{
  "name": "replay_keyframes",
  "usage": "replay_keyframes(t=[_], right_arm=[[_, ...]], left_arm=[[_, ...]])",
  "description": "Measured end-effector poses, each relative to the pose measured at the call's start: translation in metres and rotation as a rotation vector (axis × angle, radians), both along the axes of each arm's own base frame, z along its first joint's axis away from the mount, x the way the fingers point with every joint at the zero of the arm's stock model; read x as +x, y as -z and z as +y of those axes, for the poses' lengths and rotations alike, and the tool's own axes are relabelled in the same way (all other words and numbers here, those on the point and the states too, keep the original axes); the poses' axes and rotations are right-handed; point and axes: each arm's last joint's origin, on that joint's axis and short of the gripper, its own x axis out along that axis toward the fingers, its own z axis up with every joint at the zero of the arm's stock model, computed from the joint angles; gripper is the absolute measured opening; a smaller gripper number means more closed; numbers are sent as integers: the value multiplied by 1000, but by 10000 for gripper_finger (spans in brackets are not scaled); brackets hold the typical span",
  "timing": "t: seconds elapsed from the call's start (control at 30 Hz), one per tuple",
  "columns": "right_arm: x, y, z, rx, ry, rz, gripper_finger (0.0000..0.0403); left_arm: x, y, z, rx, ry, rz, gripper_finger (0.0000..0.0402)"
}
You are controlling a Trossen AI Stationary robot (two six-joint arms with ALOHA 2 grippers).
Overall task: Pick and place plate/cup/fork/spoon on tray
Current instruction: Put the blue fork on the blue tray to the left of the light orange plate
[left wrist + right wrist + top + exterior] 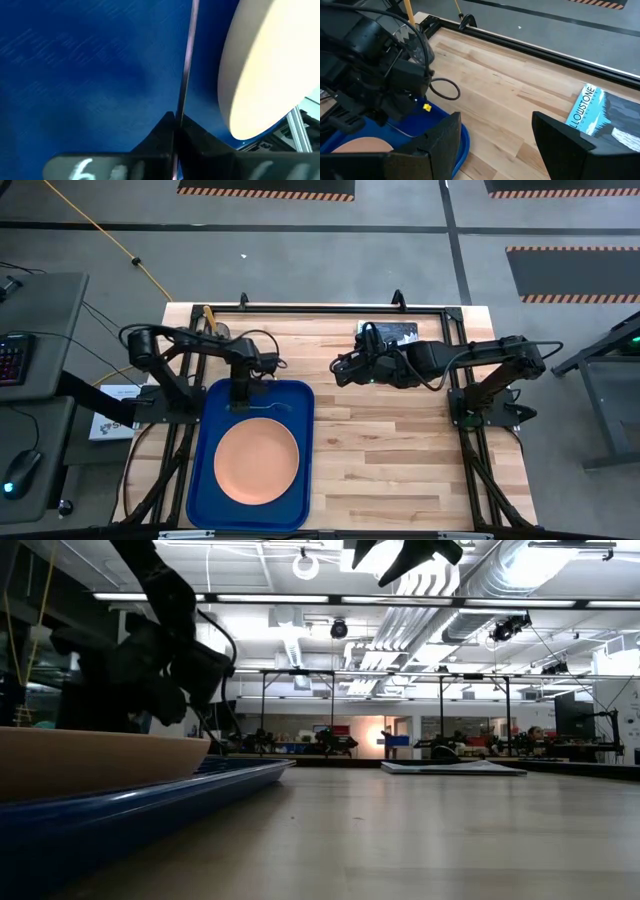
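The blue tray [205, 480] lies at the table's near left, and the salmon-orange plate [256, 463] rests flat on it. My left gripper [240, 398] stands over the tray's far part, pointing down, shut on the thin fork [268, 407]. The fork runs from the fingers toward the table's right, just beyond the plate. My right gripper [340, 370] hangs open and empty high above the table's middle; its fingers show wide apart in the right wrist view [495, 145]. The cup stands at the table's far left, beyond the tray. A yellow-orange strip [208, 313] at the far left corner may be the spoon's handle. My left gripper pinches one end of the fork [179, 112] between its two shut fingers, coming from above and pointing down. The fork's thin shaft [188, 60] runs away from the fingers, close over the tray floor beside the plate's rim. I cannot tell whether it rests on the tray.
A book [392, 331] lies flat at the table's far edge, right of the middle; it also shows in the right wrist view [600, 117]. Bare wood lies between the tray and the right arm's base [480, 405]. A black frame rail runs along the far edge.
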Motion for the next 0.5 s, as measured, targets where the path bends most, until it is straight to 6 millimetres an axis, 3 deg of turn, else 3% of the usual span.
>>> replay_keyframes(t=[0.5], right_arm=[[0,-1,0,0,1,-8,236]], left_arm=[[4,3,2,30,-4,-30,42]])
